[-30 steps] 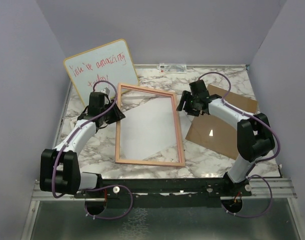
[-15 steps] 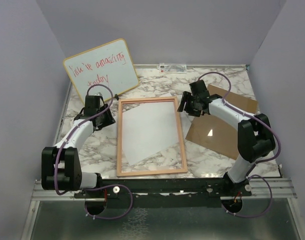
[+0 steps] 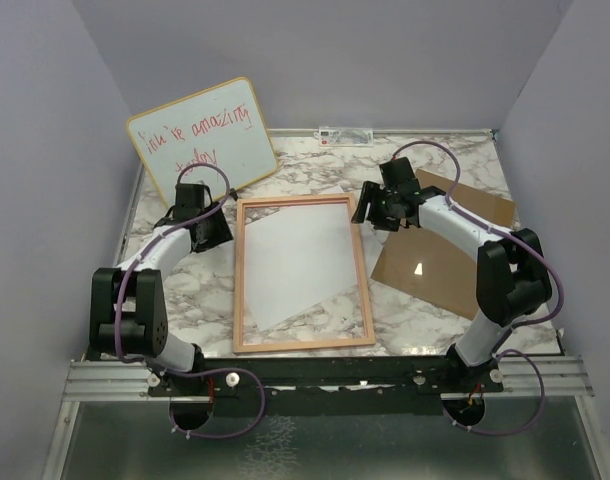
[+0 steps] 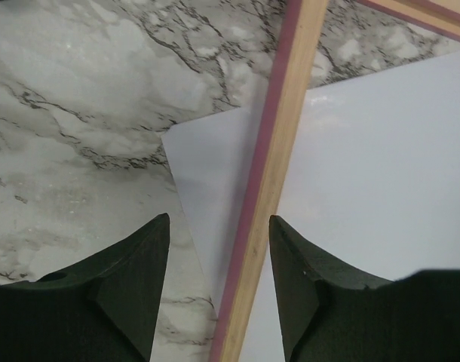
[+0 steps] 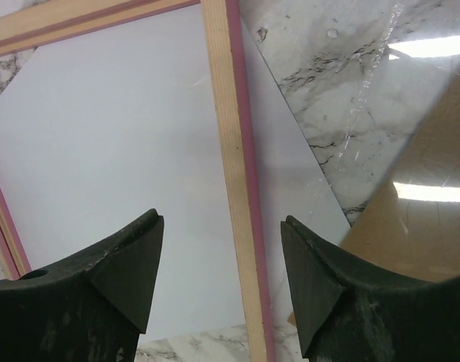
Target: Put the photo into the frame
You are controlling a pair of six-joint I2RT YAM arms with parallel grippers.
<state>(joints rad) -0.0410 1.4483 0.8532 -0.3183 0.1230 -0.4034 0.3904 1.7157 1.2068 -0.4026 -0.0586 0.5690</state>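
Since a second ago, your left jaws have spread and drawn back, and the large rectangular picture frame with the thin pinkish light-wood border [image 3: 301, 346], skewed then, now lies square on the white marble surface [image 3: 200, 290]. Both the left jaws and the right jaws stand apart and hold nothing. In each wrist view a frame rail [image 4: 279, 151] [image 5: 230, 151] runs through the gap, and you cannot tell whether anything touches it.

Your left arm [image 3: 155, 255] reaches forward, its wrist by the frame's far-left corner. Your right arm [image 3: 455, 225] bends at the elbow and reaches leftward to the far-right corner.

The large rectangular paper photo [image 3: 300, 262] lies white side up beneath the frame. It sits askew, with a corner [image 4: 207, 173] past the left rail and an edge past the right one, and its printed face is hidden.

Your right arm covers part of the plain brown backing board [image 3: 455, 270]. Your left arm's cable crosses the lower red handwriting on the yellow-edged whiteboard [image 3: 200, 135].
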